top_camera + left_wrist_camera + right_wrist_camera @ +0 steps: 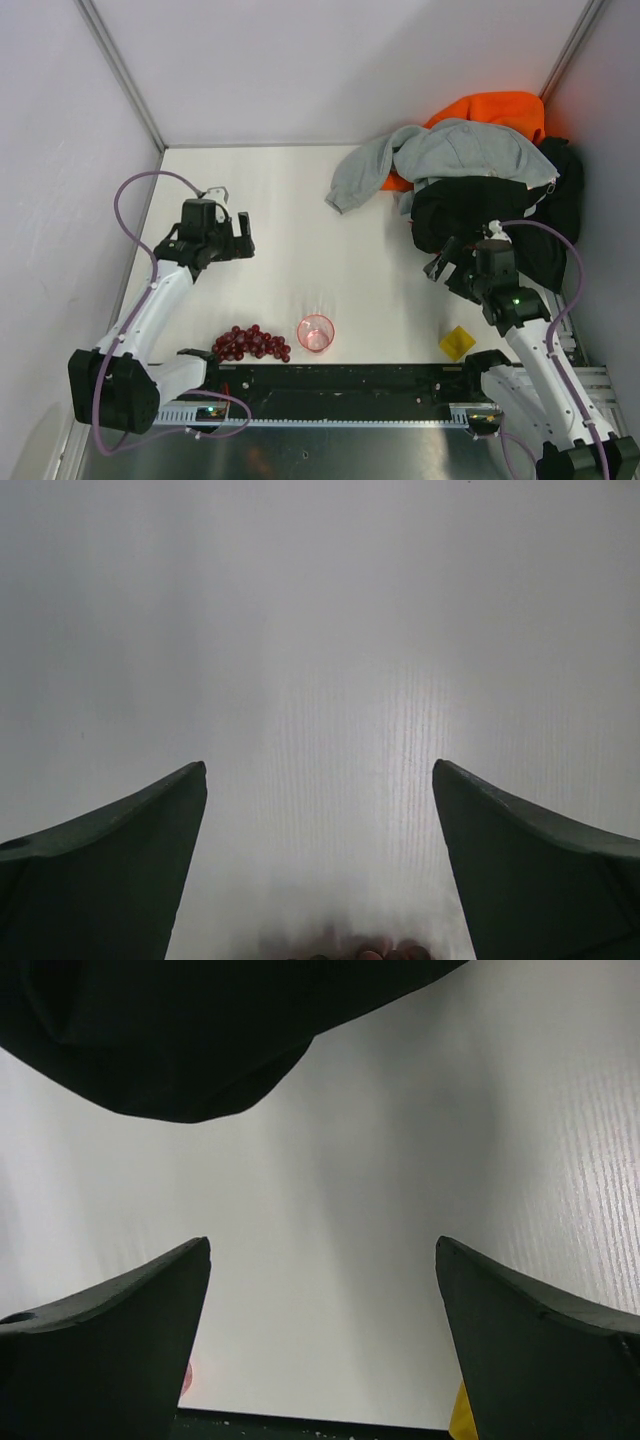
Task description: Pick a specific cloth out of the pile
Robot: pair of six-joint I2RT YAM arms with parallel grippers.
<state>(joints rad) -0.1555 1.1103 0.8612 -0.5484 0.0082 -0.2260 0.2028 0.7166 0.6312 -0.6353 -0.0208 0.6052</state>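
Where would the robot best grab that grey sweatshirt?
Its loose sleeve end, coming down from the bare table on the left. The sweatshirt trails out there alone, while its body drapes over black cloth.

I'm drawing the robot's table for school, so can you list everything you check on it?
Surface: white table, no spills seen.
Job's things: pile in the far right corner, grey sweatshirt over black cloth, bright orange cloth behind; darker orange fold peeks under the sweatshirt, maybe the wanted cloth.
Clutter: pink cup, red grapes, yellow block, all near the front edge.
Hands: left hand open, empty; right hand open, empty, beside the black cloth.
Cables: purple cables loop along both arms.
Surroundings: plain white walls.
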